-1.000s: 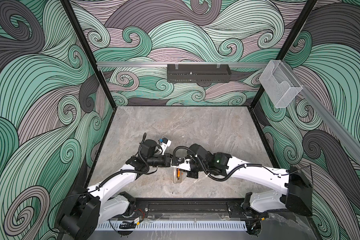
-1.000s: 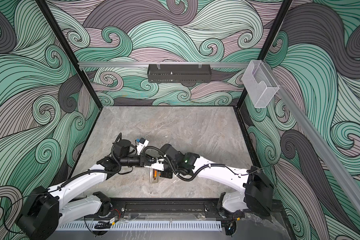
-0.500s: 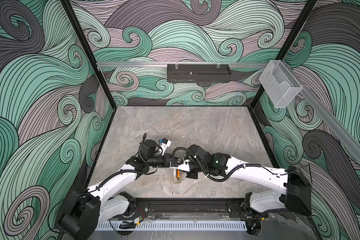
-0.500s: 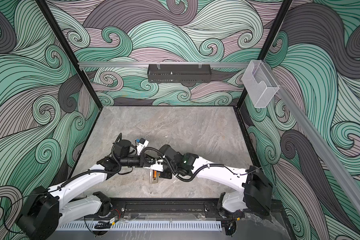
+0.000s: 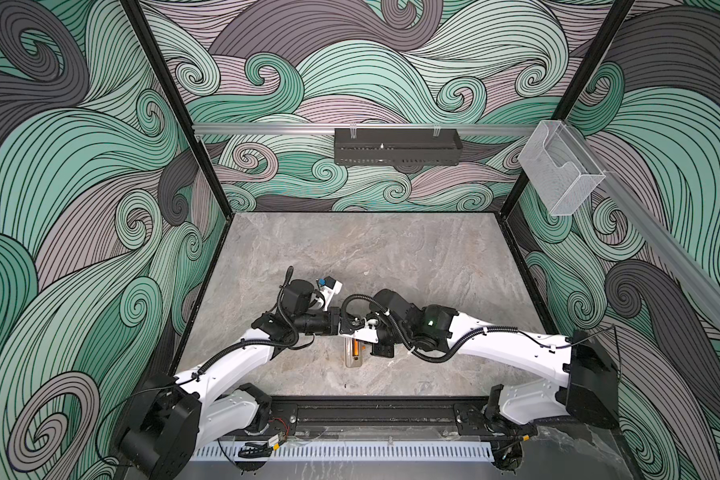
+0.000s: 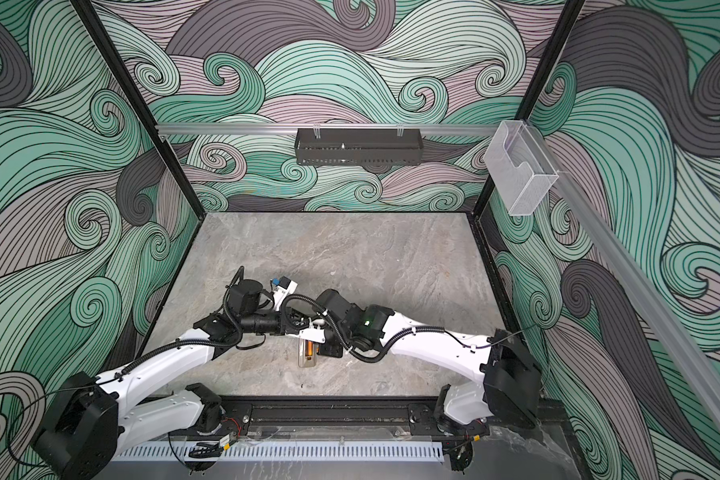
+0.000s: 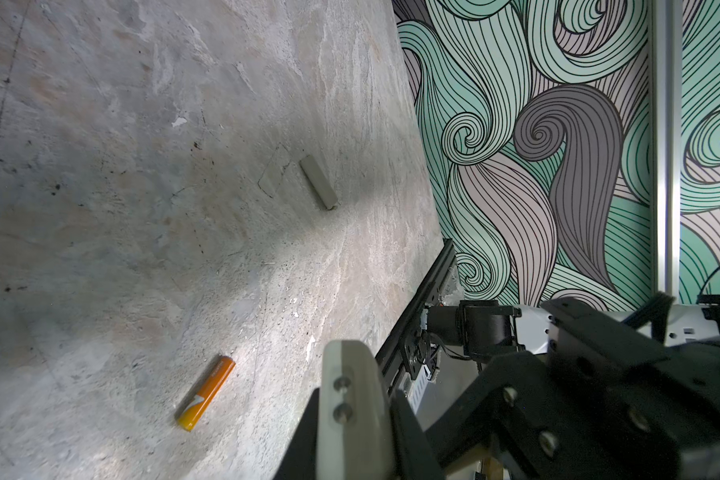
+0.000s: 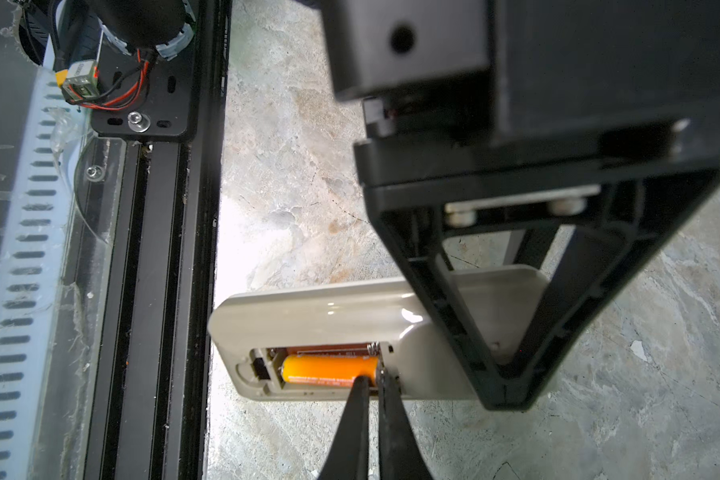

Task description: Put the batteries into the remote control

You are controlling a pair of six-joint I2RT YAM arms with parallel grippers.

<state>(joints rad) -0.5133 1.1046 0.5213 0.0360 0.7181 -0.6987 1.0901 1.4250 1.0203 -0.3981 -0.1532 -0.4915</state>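
The remote control (image 5: 352,360) (image 6: 306,362) is held back up above the table near its front, its battery bay open (image 8: 329,316). One of the batteries (image 8: 325,370) (image 5: 355,348), orange, sits in the bay. My right gripper (image 8: 373,380) (image 5: 362,347) is shut, and its tips press on that cell's spring end. My left gripper (image 5: 356,332) (image 8: 499,395) is shut on the remote's far end, one finger over its back. A second orange battery (image 7: 206,392) lies loose on the table beside my left gripper (image 7: 375,415).
A pale battery cover (image 7: 319,187) lies flat on the stone table farther off. The black rail (image 8: 159,291) and white slotted duct (image 5: 350,451) run along the front edge, close to the remote. A black tray (image 5: 395,151) and a clear box (image 5: 558,174) hang on the walls.
My right gripper's jaws have come fully together and that arm has edged slightly lower over the remote. The left arm and the remote have stayed still.
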